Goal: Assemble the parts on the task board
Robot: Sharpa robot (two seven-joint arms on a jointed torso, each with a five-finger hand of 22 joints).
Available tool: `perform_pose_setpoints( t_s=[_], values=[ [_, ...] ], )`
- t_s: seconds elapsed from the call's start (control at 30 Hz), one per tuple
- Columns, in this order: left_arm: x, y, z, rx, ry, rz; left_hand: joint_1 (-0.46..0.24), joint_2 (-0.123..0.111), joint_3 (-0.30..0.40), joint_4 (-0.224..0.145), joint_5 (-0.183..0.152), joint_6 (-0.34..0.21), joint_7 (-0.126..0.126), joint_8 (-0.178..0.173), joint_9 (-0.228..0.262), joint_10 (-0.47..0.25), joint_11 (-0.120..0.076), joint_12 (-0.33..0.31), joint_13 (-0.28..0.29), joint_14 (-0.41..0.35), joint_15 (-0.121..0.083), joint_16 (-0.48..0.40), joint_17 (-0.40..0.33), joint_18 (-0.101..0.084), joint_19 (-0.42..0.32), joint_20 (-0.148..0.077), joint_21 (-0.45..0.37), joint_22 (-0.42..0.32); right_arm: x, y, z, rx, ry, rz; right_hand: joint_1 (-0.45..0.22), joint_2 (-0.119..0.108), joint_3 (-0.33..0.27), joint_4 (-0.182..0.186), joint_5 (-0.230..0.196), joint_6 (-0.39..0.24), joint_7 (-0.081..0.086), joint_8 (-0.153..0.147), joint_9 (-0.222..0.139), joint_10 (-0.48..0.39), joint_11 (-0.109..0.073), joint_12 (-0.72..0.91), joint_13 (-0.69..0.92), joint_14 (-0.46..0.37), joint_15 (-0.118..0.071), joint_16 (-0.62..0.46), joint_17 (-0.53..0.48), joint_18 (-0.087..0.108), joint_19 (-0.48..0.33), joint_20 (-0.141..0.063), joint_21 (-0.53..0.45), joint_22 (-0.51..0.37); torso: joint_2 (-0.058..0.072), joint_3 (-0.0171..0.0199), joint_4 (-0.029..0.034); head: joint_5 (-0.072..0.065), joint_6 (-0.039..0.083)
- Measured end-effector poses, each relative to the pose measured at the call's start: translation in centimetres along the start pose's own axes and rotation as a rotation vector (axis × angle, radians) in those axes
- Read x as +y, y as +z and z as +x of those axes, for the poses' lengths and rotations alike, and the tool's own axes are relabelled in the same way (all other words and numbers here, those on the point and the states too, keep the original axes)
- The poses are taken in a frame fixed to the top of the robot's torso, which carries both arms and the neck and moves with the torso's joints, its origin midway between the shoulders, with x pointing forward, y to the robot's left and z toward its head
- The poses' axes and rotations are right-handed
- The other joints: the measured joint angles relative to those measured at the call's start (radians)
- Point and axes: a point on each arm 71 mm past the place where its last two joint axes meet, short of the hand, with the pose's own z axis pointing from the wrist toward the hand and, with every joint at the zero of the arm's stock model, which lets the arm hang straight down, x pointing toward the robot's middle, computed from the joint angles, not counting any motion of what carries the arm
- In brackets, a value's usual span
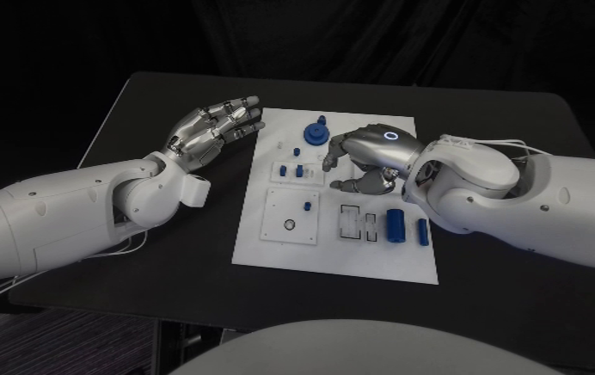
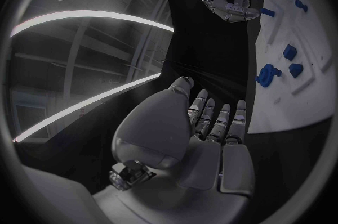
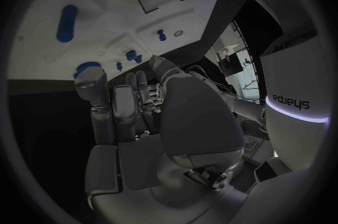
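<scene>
While left hand (image 1: 221,126) hovers off task board's (image 1: 334,255) left edge, fingers straight, holding nothing | right hand (image 1: 362,156) over board, fingers curled, grip unclear | blue parts (image 1: 395,225) on board, gear-like part (image 1: 319,134) near far edge

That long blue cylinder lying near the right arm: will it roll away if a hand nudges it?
Probably: the blue cylinder lies on its side on the flat task board, so a sideways push could roll it. It looks rigid and smooth, perhaps slippery between fingers.
</scene>
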Motion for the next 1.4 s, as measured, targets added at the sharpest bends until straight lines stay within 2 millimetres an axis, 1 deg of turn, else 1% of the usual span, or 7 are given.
perform_pose_setpoints(
  t_s=[0.1, 0.17, 0.3, 0.43, 0.83, 1.3, 1.4],
  values=[
    [0.0, 0.0, 0.0, -0.001, 0.000, 0.000, 0.000, 0.000, 0.000, 0.000, 0.000, 0.007, 0.000, 0.004, 0.000, 0.000, 0.000, 0.000, 0.000, 0.000, 0.000, 0.000, 0.000, 0.000, 0.000, 0.000, 0.000, 0.000, -1.1, -0.6, -1.1, -0.012, -0.007, 0.037, 0.007, -0.007, 0.041, 0.003, 0.007, -0.008, 0.008, -0.037, -0.032, 0.049, 0.002, -0.065, -0.045, 0.035, 0.003, 0.026, 0.043, -0.001, 0.040, 0.000, 0.072, 0.001, 0.000, 0.0001, 0.0001, -0.008, 0.000],
    [0.0, 0.0, 0.0, 0.000, 0.000, 0.000, 0.000, 0.000, 0.000, 0.000, 0.000, 0.007, 0.000, 0.004, 0.000, 0.000, 0.000, 0.000, 0.000, 0.000, 0.000, 0.000, 0.000, 0.000, 0.000, 0.000, 0.000, 0.000, -1.8, -1.0, -1.5, -0.015, -0.008, 0.061, 0.012, -0.022, 0.067, 0.003, -0.009, 0.008, 0.007, -0.056, -0.057, 0.089, 0.003, -0.127, -0.085, 0.054, 0.004, 0.036, 0.068, -0.016, 0.058, -0.001, 0.108, 0.001, 0.000, 0.0001, 0.0001, -0.014, 0.000],
    [0.0, 0.1, 0.2, 0.003, -0.002, 0.000, 0.000, 0.000, 0.000, 0.000, 0.000, 0.007, 0.000, 0.004, 0.000, 0.000, 0.000, 0.000, 0.000, 0.000, 0.000, 0.000, 0.000, 0.000, 0.004, 0.004, 0.000, 0.000, -3.5, -2.0, -1.9, -0.015, -0.012, 0.122, -0.001, -0.037, 0.077, 0.007, -0.046, 0.012, 0.006, -0.081, -0.086, 0.124, 0.002, -0.192, -0.126, 0.060, 0.000, 0.037, 0.078, -0.016, 0.063, 0.000, 0.124, 0.001, 0.000, 0.0000, 0.0007, -0.017, 0.000],
    [0.0, 0.0, 0.2, 0.004, -0.003, 0.000, 0.000, 0.000, 0.000, 0.000, 0.000, 0.007, 0.000, 0.004, 0.000, 0.000, 0.000, 0.000, 0.000, 0.000, 0.000, 0.000, 0.001, -0.016, 0.004, 0.004, 0.000, 0.000, -4.8, -3.0, -1.8, -0.012, -0.014, 0.169, -0.013, -0.049, 0.059, 0.025, -0.090, -0.027, -0.018, -0.118, -0.115, 0.135, -0.001, -0.211, -0.138, 0.060, 0.000, 0.037, 0.071, -0.016, 0.063, 0.000, 0.123, 0.001, 0.000, -0.0011, 0.0007, -0.014, 0.000],
    [0.1, 0.1, 0.2, 0.004, -0.003, 0.000, 0.004, 0.004, 0.010, -0.004, 0.000, 0.007, 0.000, 0.004, 0.000, 0.003, 0.003, 0.000, 0.000, 0.000, 0.000, 0.000, 0.001, -0.016, 0.004, 0.004, 0.000, -0.002, -6.2, -4.5, -0.5, 0.016, 0.003, 0.236, -0.037, -0.053, 0.005, 0.057, -0.152, -0.034, -0.026, -0.125, -0.135, 0.135, -0.001, -0.216, -0.139, 0.060, 0.000, 0.036, 0.074, -0.016, 0.063, 0.000, 0.121, 0.001, 0.001, -0.0016, 0.0014, -0.014, 0.000],
    [0.1, 0.2, 0.3, 0.006, -0.003, -0.001, 0.004, 0.004, 0.013, -0.007, 0.004, 0.007, 0.000, 0.004, 0.000, 0.003, 0.003, 0.000, 0.000, 0.004, 0.004, 0.004, 0.000, -0.016, 0.004, 0.004, 0.000, -0.003, -5.8, -4.6, 0.3, 0.049, 0.014, 0.240, -0.040, -0.049, -0.018, 0.069, -0.163, -0.010, -0.002, -0.125, -0.147, 0.151, -0.006, -0.227, -0.145, 0.067, -0.007, 0.036, 0.082, -0.016, 0.071, -0.008, 0.137, 0.000, 0.001, -0.0004, 0.0009, -0.015, 0.000],
    [0.1, 0.2, 0.3, 0.006, -0.004, -0.001, 0.004, 0.004, 0.015, -0.010, 0.004, 0.007, 0.000, 0.004, 0.000, 0.003, 0.003, 0.000, 0.000, 0.004, 0.004, 0.004, 0.000, -0.016, 0.004, 0.004, 0.000, -0.003, -5.8, -4.4, 0.5, 0.058, 0.014, 0.241, -0.026, -0.035, -0.021, 0.066, -0.145, -0.003, 0.003, -0.125, -0.150, 0.158, -0.006, -0.236, -0.149, 0.067, -0.007, 0.036, 0.082, -0.016, 0.071, -0.008, 0.137, 0.000, 0.001, -0.0003, -0.0003, -0.014, 0.000]
  ],
)
